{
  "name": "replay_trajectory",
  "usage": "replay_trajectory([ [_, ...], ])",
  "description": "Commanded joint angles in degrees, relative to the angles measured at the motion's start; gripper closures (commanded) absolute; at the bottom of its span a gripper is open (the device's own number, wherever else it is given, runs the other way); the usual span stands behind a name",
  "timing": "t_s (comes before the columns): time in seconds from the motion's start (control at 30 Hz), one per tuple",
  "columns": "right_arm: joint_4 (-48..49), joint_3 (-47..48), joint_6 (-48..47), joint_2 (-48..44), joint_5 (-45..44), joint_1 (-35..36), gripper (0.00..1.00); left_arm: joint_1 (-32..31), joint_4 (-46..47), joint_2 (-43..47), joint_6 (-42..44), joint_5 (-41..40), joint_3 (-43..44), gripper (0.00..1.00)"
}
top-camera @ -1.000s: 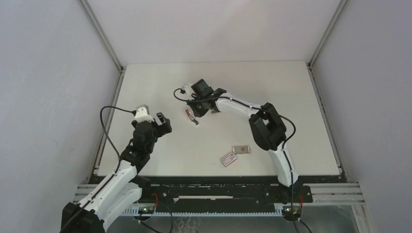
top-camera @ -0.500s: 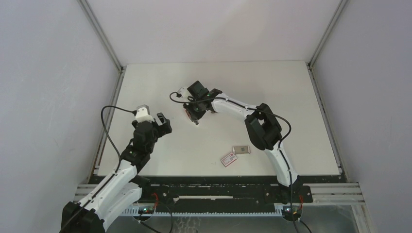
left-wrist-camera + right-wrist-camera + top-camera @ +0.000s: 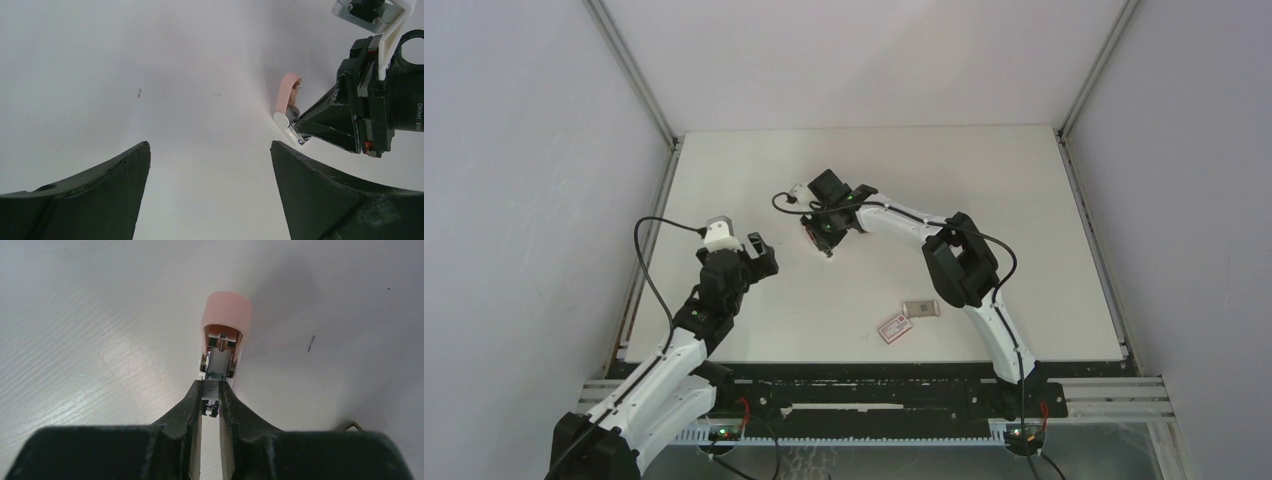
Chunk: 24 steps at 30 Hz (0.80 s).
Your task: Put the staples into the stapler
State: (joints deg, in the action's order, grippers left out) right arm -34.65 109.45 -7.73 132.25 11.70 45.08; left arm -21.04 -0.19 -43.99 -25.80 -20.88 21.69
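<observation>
The right hand [image 3: 211, 396] is clamped on a silvery ribbed strip [image 3: 210, 386], apparently the staples. The stapler [image 3: 226, 315] lies directly ahead, touching it. Its long axis is in line with the fingers, left of the middle of the surface [image 3: 984, 200]. It has a pink cap, and its open metal channel faces the hand. The left hand [image 3: 210, 146], open, is well apart toward the left edge.

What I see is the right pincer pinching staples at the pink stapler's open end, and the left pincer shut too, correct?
No, the left pincer is wide open, as the left wrist view shows. The right pincer does pinch staples at the open end of the pink stapler.
</observation>
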Motion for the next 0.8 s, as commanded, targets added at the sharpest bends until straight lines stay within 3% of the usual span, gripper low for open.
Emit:
replay_trajectory([
  [0.0, 0.05, 2.32, -0.37, 0.48, -0.75, 0.36, 0.89, -0.05, 1.77, -0.04, 1.32, -1.09, 0.19, 0.06],
  [0.77, -1.29, 2.83, -1.35, -0.46, -2.79, 0.80, 0.89, -0.06, 1.86, -0.45, 1.31, -0.98, 0.25, 0.06],
])
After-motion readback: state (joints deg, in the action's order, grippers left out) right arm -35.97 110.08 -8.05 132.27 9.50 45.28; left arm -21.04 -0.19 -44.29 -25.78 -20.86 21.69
